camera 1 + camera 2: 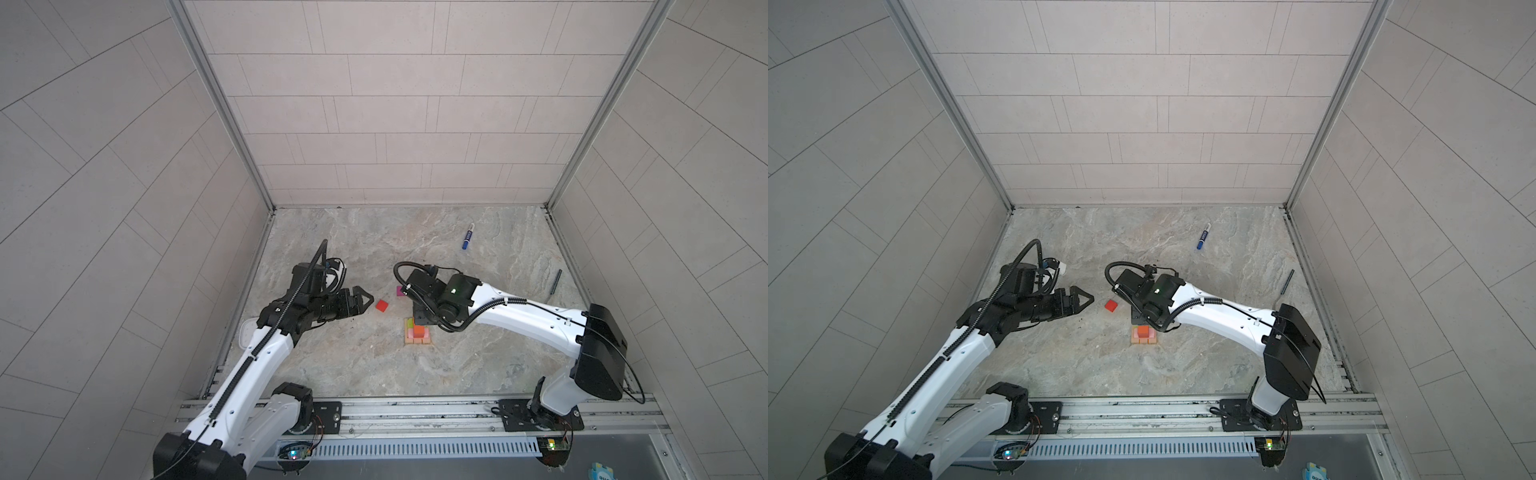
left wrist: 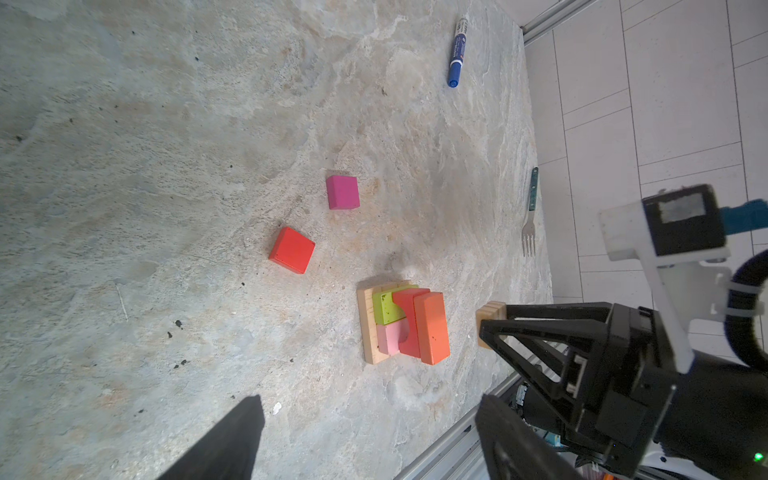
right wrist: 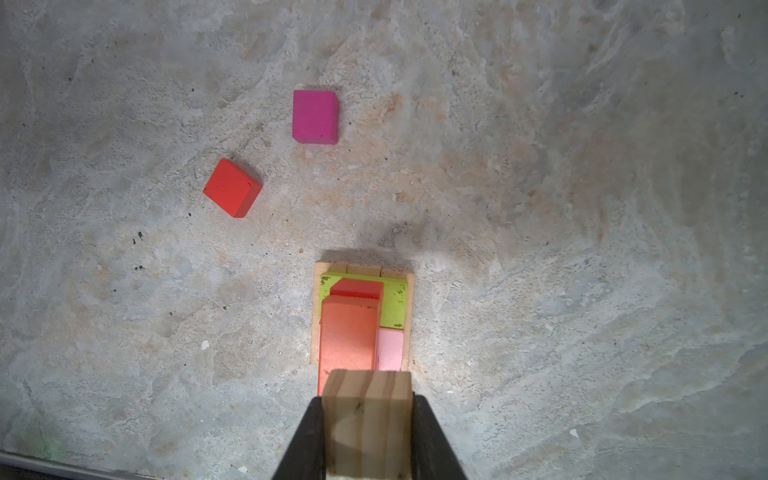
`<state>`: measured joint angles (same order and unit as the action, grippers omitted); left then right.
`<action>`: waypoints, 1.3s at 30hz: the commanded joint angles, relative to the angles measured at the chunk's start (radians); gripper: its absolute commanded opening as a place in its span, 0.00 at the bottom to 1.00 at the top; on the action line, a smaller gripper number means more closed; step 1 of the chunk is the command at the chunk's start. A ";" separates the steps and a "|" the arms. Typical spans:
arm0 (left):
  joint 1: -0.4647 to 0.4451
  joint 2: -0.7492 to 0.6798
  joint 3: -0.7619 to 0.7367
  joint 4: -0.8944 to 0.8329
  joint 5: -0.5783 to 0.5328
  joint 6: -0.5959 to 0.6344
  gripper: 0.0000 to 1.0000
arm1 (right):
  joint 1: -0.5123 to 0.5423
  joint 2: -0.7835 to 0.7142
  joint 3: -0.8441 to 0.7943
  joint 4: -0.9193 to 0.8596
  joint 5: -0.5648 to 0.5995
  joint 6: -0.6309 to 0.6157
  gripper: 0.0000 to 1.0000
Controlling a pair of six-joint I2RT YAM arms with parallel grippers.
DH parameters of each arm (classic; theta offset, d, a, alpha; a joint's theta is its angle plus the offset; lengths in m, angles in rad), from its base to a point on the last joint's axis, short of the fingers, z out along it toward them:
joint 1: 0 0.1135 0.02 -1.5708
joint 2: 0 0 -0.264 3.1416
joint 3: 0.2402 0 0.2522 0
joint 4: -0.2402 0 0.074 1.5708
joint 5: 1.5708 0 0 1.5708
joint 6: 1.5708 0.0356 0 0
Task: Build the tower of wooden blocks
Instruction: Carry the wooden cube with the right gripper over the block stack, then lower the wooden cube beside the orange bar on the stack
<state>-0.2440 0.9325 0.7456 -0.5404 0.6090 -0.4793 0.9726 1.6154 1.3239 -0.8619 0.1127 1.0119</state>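
Right gripper [image 3: 368,405]: jaws drawn in tight on a plain wooden block [image 3: 368,428], one finger flat against each side, grain running along the fingers. I see the block hanging over the tower [image 1: 417,332]; the left wrist view shows a clear gap between it and the topmost piece, so no contact. Tower, from the top down: an orange brick [image 3: 349,336] lying flat on a red arch [image 3: 359,287]; the arch stands on a lime-green brick [image 3: 392,303] and a pink brick [image 3: 390,349] set side by side; these rest on a base of tan planks [image 3: 316,316] laid edge to edge on the table [image 3: 582,249]. In the top views the stack stands near the middle of the table, partly under the right wrist. Left gripper [image 1: 368,300]: jaws spread wide, nothing between them, held well above the table and to the left of a loose red cube [image 3: 232,188], not close to it. A magenta cube [image 3: 314,116] lies just past the red one, apart from it and from the tower. Farther out, a blue marker [image 1: 468,237] lies toward the back wall, and a fork [image 2: 530,216] with a dark handle lies by the right-hand edge
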 commanded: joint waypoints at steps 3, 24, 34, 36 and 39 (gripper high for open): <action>-0.008 -0.021 -0.006 -0.019 0.005 0.007 0.87 | 0.020 0.017 0.012 0.015 0.032 0.059 0.18; -0.022 -0.027 -0.004 -0.019 0.006 0.008 0.87 | 0.034 0.089 0.006 0.047 0.006 0.080 0.19; -0.022 -0.026 -0.004 -0.020 0.006 0.008 0.87 | 0.034 0.097 0.002 0.054 0.003 0.085 0.19; -0.022 -0.023 -0.004 -0.020 0.008 0.008 0.87 | 0.034 0.097 -0.002 0.054 0.006 0.086 0.19; -0.023 -0.022 -0.004 -0.019 0.010 0.007 0.87 | 0.033 0.096 -0.005 0.054 0.008 0.088 0.19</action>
<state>-0.2623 0.9195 0.7456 -0.5484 0.6090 -0.4793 1.0016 1.7054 1.3254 -0.7948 0.1051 1.0740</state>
